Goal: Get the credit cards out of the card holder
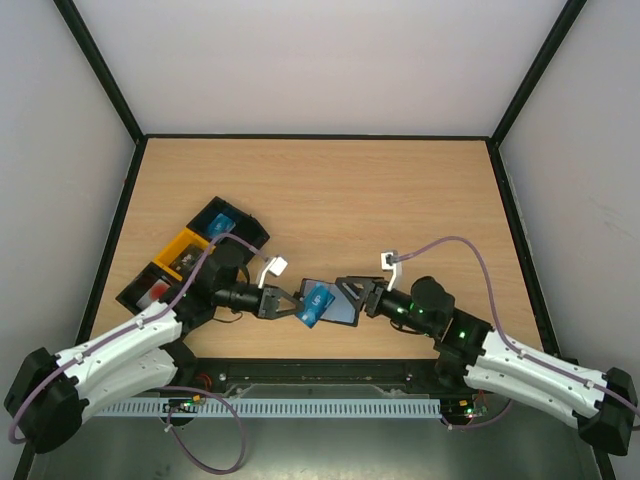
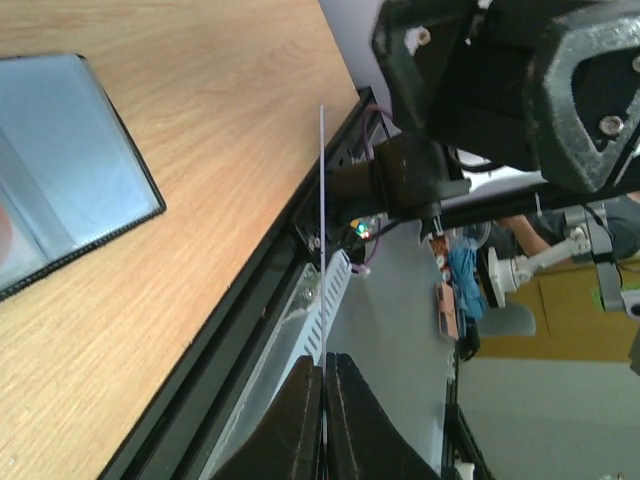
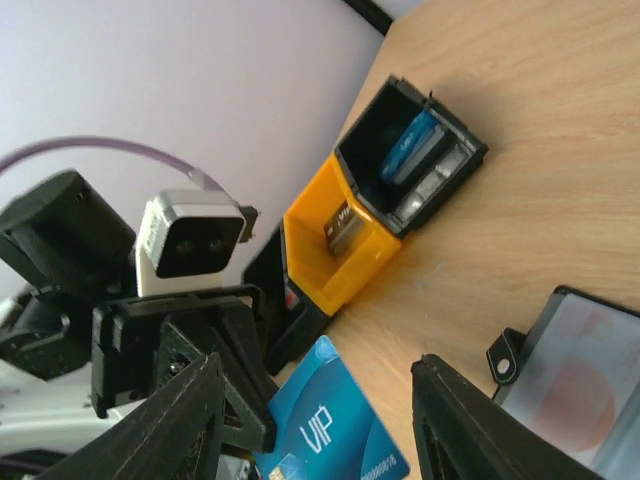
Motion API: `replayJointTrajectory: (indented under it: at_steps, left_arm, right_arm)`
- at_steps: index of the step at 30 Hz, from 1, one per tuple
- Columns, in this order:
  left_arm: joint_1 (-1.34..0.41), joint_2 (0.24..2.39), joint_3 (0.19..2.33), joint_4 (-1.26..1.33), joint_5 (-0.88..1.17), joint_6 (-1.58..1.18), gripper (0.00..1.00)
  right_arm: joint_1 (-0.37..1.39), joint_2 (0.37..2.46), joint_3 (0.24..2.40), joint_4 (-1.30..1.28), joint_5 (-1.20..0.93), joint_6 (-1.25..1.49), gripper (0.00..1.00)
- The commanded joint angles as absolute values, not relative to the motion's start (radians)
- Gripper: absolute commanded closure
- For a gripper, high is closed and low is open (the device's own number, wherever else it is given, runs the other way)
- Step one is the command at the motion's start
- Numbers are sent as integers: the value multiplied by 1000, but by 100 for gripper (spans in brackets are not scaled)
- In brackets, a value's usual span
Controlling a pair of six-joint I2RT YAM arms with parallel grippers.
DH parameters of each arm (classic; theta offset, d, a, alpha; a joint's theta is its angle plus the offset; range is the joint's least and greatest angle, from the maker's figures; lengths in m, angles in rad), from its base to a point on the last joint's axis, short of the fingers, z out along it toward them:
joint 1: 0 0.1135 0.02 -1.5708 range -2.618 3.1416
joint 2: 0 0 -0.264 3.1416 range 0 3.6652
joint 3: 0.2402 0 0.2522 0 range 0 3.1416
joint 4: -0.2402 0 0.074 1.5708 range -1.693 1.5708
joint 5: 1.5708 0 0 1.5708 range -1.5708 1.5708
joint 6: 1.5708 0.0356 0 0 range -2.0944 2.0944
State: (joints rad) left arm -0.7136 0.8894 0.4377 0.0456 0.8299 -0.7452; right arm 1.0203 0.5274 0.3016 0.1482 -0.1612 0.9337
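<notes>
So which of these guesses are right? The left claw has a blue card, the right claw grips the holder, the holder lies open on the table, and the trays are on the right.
1. The left gripper pinches a blue card. True.
2. The right gripper is clamped on the holder. False: its jaws stand apart, gripping nothing.
3. The holder lies open on the table. True.
4. The trays stand on the right side. False: they are on the left, beyond the left arm.

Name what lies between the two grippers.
In the top view: the blue card, pinched by the left gripper, then the black card holder, just ahead of the right gripper.
</notes>
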Motion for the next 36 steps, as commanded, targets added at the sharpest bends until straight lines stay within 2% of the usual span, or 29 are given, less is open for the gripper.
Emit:
replayJointTrajectory:
  at_steps: [1,6,11,13,17,18,19,23,26,29,36]
  left_arm:
    - [-709,860,472,-37,930,-669,97]
    - [-709,836,461,-27,957,-656,97]
    - [-710,834,457,-12,968,-664,97]
    - [-710,829,454,-11,968,-666,97]
    - [-709,820,456,-21,951,-672,97]
    - [-709,816,459,-32,937,-673,97]
    - [-708,812,464,-41,918,-682,92]
    - [-707,762,480,-8,834,-798,50]
    - [-706,722,518,-31,707,-856,33]
    - [-704,682,534,-60,565,-920,27]
    - [-704,615,454,94,527,-1086,27]
  right_arm:
    - [1019,615,346,150,-287,865,49]
    - [1019,702,338,227,-364,876,45]
    - [1019,773,322,358,-503,912,51]
    - [1019,786,309,404,-528,929,62]
    - [1019,786,284,478,-547,966,93]
    - [1019,782,281,486,-544,972,97]
    - [1019,777,277,496,-535,980,98]
    - [1019,747,253,546,-497,1026,98]
    - [1019,737,257,571,-473,1062,98]
    - [1019,721,251,618,-410,1108,98]
    - [1019,753,231,791,-276,1234,98]
